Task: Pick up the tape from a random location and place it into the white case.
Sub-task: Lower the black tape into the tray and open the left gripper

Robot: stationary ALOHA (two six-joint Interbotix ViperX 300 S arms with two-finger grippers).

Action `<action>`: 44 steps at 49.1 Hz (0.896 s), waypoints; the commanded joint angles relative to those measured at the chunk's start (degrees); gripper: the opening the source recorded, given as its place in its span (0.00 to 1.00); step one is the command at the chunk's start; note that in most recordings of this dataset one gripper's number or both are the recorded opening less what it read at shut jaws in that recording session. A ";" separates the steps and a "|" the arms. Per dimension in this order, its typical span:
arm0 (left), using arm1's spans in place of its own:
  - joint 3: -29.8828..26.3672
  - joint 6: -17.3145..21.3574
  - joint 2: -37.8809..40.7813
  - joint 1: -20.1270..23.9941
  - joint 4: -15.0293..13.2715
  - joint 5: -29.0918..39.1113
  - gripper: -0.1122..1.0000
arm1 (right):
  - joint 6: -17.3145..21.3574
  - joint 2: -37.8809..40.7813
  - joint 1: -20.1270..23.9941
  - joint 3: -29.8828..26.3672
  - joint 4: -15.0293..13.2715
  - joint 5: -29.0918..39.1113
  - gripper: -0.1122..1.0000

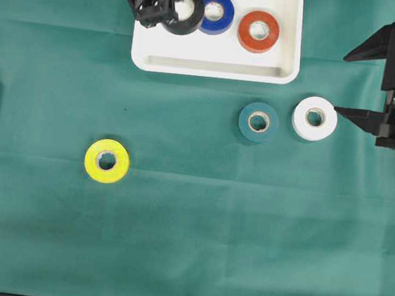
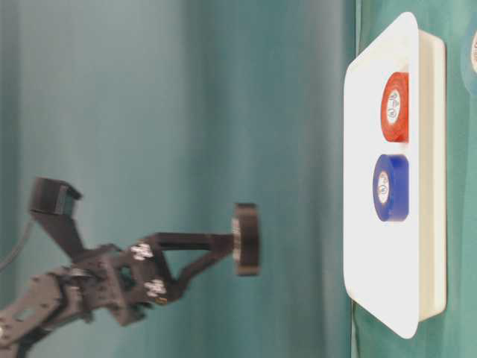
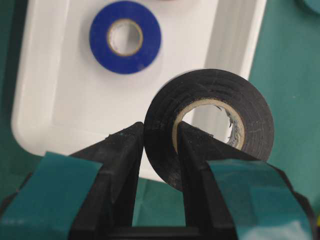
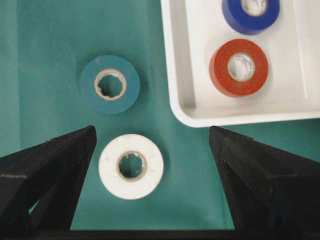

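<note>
A black tape (image 1: 191, 20) roll hangs in the air above the left part of the white case (image 1: 214, 58). My left gripper (image 1: 171, 7) is shut on its wall, one finger inside the core and one outside (image 3: 160, 132). In the table-level view the black tape (image 2: 246, 239) is well apart from the case (image 2: 369, 253). A blue tape (image 1: 225, 20) and a red tape (image 1: 246, 31) lie flat in the case. My right gripper (image 1: 346, 82) stands wide open at the right, just beside a white tape (image 4: 107, 167) on the cloth, with nothing between its fingers (image 4: 152, 132).
On the green cloth lie a teal tape (image 1: 246, 121) left of the white tape (image 1: 301, 116), and a yellow tape (image 1: 94, 160) at the left middle. The case's right third (image 1: 287, 30) holds the red tape.
</note>
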 commanded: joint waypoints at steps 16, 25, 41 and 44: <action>11.07 0.09 3.52 2.29 -0.18 -14.33 0.26 | 0.18 0.00 -0.09 -0.35 -0.18 -0.53 0.91; 14.68 0.00 5.36 2.99 -0.26 -18.98 0.26 | 0.18 0.00 -0.09 -0.26 -0.18 -0.88 0.91; 15.64 0.00 6.50 3.16 -0.26 -20.83 0.26 | 0.26 0.00 -0.09 -0.26 -0.18 -0.88 0.91; 15.64 0.00 6.50 3.16 -0.35 -21.45 0.26 | 0.26 0.00 0.00 -0.26 -0.18 -0.88 0.91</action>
